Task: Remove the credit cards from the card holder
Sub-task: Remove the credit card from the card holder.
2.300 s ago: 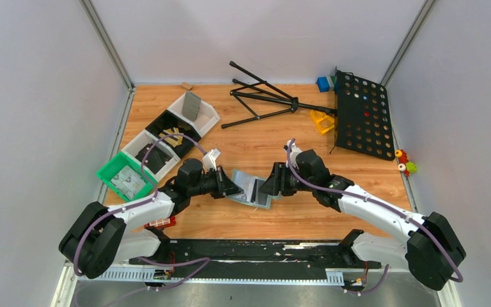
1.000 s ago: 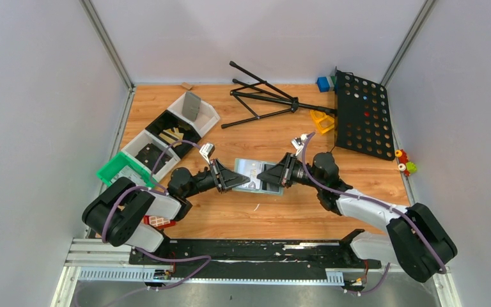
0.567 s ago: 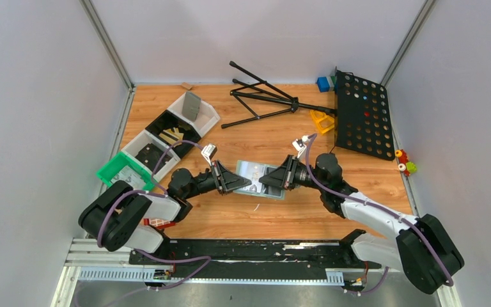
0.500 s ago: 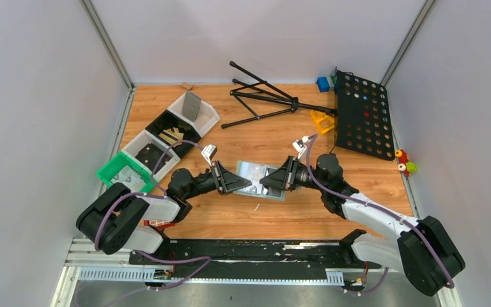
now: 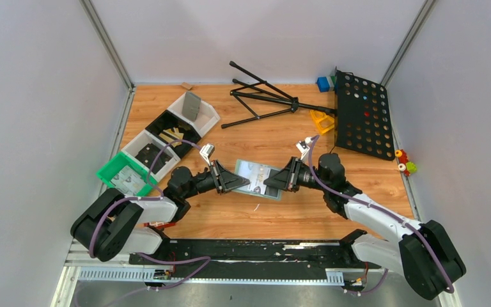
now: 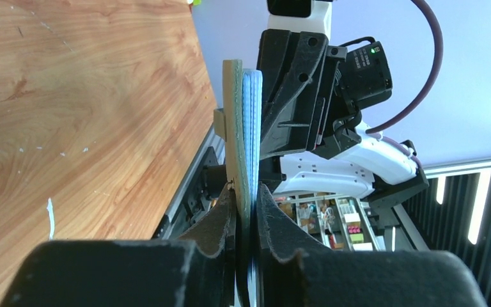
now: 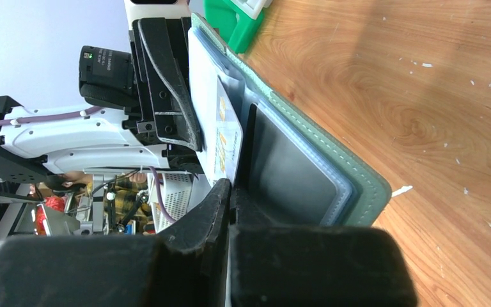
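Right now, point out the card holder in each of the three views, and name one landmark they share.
Top external: card holder at centre, between the left hand and the right hand.
Left wrist: card holder edge-on, a vertical strip at centre above the fingers.
Right wrist: card holder opened, at centre, slanting up-left.
Shared landmark: the wooden table.

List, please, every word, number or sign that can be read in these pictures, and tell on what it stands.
Credit card inside the card holder: yellow and dark print, too blurred to read.
Black camera box on each arm: small pale marks, too small to read.
No other text or sign is visible in any view.
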Tool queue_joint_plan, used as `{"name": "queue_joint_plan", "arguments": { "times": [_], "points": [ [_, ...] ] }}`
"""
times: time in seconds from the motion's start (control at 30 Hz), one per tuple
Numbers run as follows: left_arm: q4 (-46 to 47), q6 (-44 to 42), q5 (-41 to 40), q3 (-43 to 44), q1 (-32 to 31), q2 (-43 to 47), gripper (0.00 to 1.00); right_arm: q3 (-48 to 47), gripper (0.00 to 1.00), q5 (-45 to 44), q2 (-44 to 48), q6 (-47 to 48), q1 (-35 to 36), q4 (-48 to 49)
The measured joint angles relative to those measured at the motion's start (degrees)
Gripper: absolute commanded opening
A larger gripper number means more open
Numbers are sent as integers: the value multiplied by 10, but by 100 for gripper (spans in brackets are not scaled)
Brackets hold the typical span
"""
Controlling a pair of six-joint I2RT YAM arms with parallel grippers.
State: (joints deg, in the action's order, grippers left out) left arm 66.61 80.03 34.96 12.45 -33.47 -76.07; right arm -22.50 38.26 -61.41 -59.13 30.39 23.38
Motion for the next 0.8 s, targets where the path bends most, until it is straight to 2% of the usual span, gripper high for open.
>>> {"name": "queue_joint_plan", "arguments": {
  "times": [0.07, 0.2, 0.33, 0.5, 0.6, 0.8],
  "points": [
    [-6, -2, -2, 0, 0, 0, 0, -1, 2, 0, 0, 5, -2, -7],
    [-8, -2, -3, 0, 0, 0, 0, -1, 24, 2, 0, 6, -3, -9],
    [2, 7, -3, 3, 1, 0, 0, 1, 36, 8, 0, -8, -5, 13],
    [5, 14, -5, 4, 2, 7, 0, 2, 38, 9, 2, -24, -5, 40],
    [7, 20, -5, 4, 2, 16, 0, 3, 33, 13, 2, -38, -5, 58],
    [14, 25, -3, 7, 2, 24, 0, 7, 31, 18, 1, -70, -5, 96]
  ]
}}
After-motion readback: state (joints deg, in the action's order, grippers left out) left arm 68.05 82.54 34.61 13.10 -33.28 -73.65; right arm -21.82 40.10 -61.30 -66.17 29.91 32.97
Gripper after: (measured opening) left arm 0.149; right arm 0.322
